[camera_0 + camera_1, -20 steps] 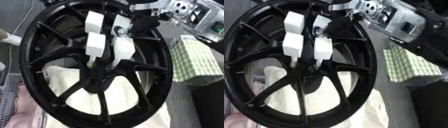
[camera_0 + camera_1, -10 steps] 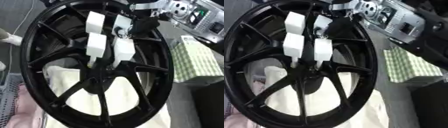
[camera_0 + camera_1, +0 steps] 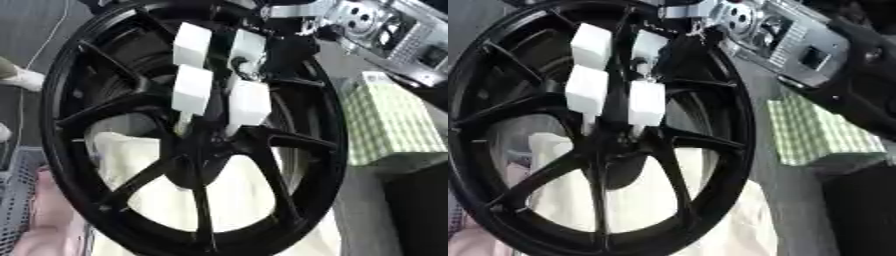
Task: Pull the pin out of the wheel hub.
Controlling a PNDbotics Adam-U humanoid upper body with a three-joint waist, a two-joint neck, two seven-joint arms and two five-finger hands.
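Nearest, at the bottom, a soft cream cloth [image 3: 236, 200] lies crumpled under the wheel, and you can see it through the gaps between the spokes. At the bottom left there is something pink and smooth [image 3: 44, 220] beside a grey mesh basket [image 3: 13, 200]. The wheel [image 3: 79, 190] is big, round, black and shiny, and it lies flat, face up. Its thin spokes run from the rim to the hub [image 3: 199, 160] in the middle. Four white blocks [image 3: 191, 90] with flat sides sit over the spokes just above the hub, two near and two farther back. Under the two near blocks, thin pale pins [image 3: 183, 123] go down to the hub. To the right of the wheel lies a green and white checked cloth [image 3: 815, 135]. Farther back, at the top right, the robot's right arm [image 3: 785, 37] comes in, silver with round holes and black parts. Its right hand [image 3: 293, 47] is a dark shape by the far blocks, close to the rim, and I cannot tell if its fingers are open or closed
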